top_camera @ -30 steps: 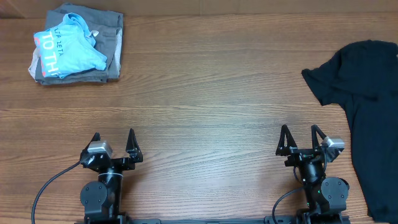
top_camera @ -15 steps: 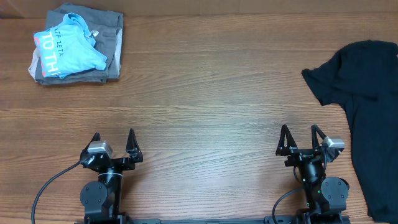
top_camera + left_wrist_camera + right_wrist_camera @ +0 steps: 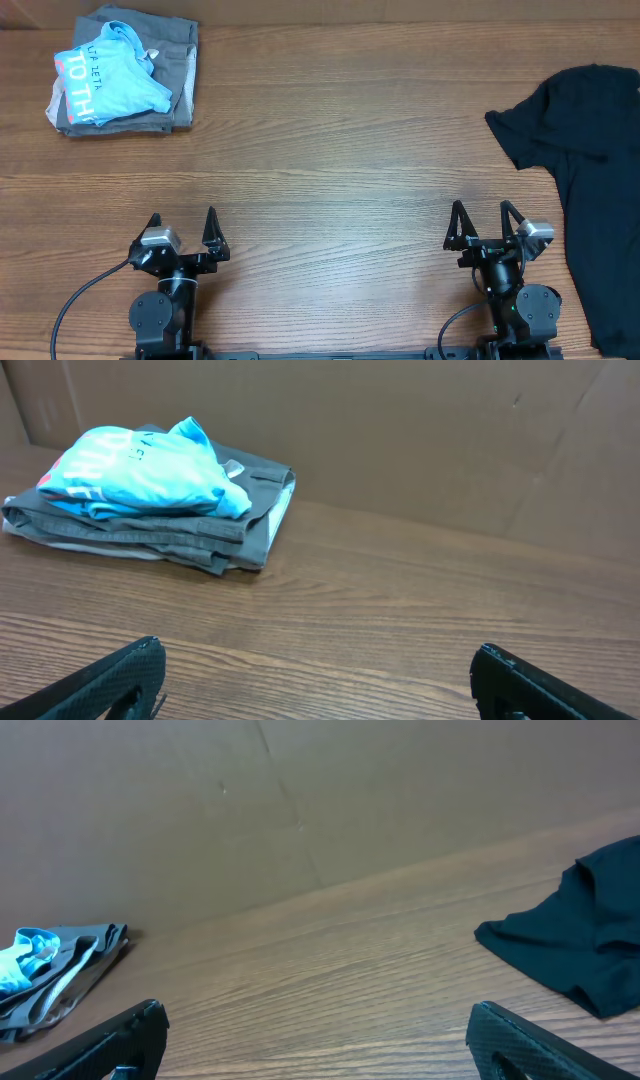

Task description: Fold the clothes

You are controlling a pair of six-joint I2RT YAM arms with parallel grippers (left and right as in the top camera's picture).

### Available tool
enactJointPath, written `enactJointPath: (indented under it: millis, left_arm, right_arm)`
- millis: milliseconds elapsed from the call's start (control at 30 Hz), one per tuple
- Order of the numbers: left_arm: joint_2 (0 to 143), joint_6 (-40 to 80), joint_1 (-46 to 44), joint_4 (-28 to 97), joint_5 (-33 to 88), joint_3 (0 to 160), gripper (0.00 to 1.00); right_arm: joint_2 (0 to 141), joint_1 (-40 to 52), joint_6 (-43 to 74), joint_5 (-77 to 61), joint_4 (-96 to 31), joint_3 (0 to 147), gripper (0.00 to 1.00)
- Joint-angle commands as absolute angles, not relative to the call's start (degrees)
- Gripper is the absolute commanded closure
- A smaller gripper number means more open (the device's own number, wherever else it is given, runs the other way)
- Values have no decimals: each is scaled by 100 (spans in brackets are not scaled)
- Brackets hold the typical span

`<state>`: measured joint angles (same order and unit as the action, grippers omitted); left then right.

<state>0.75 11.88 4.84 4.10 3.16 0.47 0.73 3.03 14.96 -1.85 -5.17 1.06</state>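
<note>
Wood-grain tabletop (image 3: 330, 150) fills your view, and the one piece you need to fold sits at its right edge: a black T-shirt (image 3: 600, 180). Judging by how it lies, the folding has not begun. The T-shirt is spread out loosely in a single layer. One short sleeve (image 3: 520, 130) points left toward the middle, and the body runs down the right side and off the overhead frame, so you cannot see its whole outline. Soft ripples show across the fabric, and the edges look uneven rather than squared. A crease is visible near the sleeve. The cloth looks limp, so I would expect it to sag and drag when lifted by one corner.

Closest to it is your right end effector (image 3: 481, 206), parked at the near edge just left of the shirt's body and not touching it. Its fingers are spread wide and hold nothing. Your left end effector (image 3: 181, 215) sits well apart on the near left side, likewise released and empty.

Farthest away, in the far left corner, a blue shirt (image 3: 110, 80) lies bunched on top of a folded grey garment (image 3: 180, 75). Neither is your job here.

Everything is left to do: reach the T-shirt, flatten it, bring in the sleeves and fold the body.
</note>
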Motion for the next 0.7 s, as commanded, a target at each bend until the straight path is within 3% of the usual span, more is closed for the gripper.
enactJointPath:
  millis: [0, 667]
  left_arm:
    - [32, 1181, 454, 425, 235, 27, 0]
    - [32, 1181, 454, 425, 235, 27, 0]
  right_arm:
    - [16, 287, 1476, -113, -482, 45, 0]
    - [16, 287, 1476, -64, -401, 45, 0]
